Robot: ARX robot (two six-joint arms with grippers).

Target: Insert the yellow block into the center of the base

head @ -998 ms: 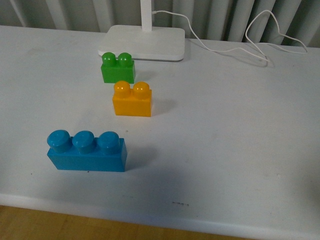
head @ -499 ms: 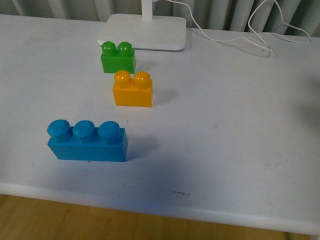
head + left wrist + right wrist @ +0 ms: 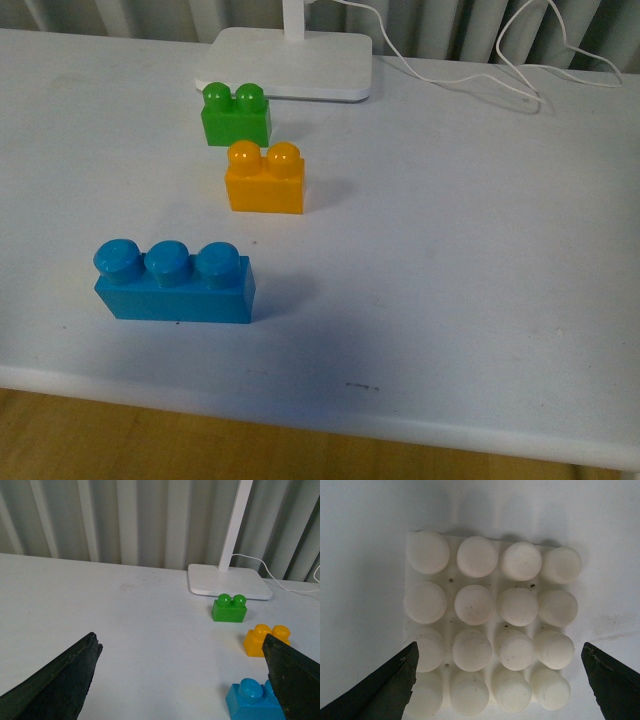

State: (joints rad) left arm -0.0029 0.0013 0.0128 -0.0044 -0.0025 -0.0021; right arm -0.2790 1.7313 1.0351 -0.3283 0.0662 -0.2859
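Your yellow block [image 3: 265, 180] stands upright on the white counter [image 3: 460, 260], studs up, left of the middle and closer to the far edge than the near one. Nothing is touching it. Just beyond it toward the far edge is a green brick [image 3: 236, 113], close by but apart, and behind that the white lamp foot [image 3: 285, 62] lies flat at the far edge. A white cable [image 3: 520, 62] trails from the lamp along the far edge toward the far right corner. A blue three-stud brick [image 3: 173, 282] sits toward the near edge, well apart from the yellow block and a little more to the left.

Neither arm shows in the front view. In the left wrist view you see the left gripper [image 3: 181, 642] released, its dark fingers [image 3: 60, 680] spread wide with only bare counter between them; the three bricks and the lamp lie beyond it.

The base [image 3: 490, 630] appears only in the right wrist view — a white plate with four rows of four round studs, flat on the counter, seen from straight above. I cannot tell you which edge or corner it lies near. The right gripper [image 3: 500, 652] is above it, claw released, with one finger [image 3: 385, 685] showing on either side of the plate — I cannot tell whether they touch it.
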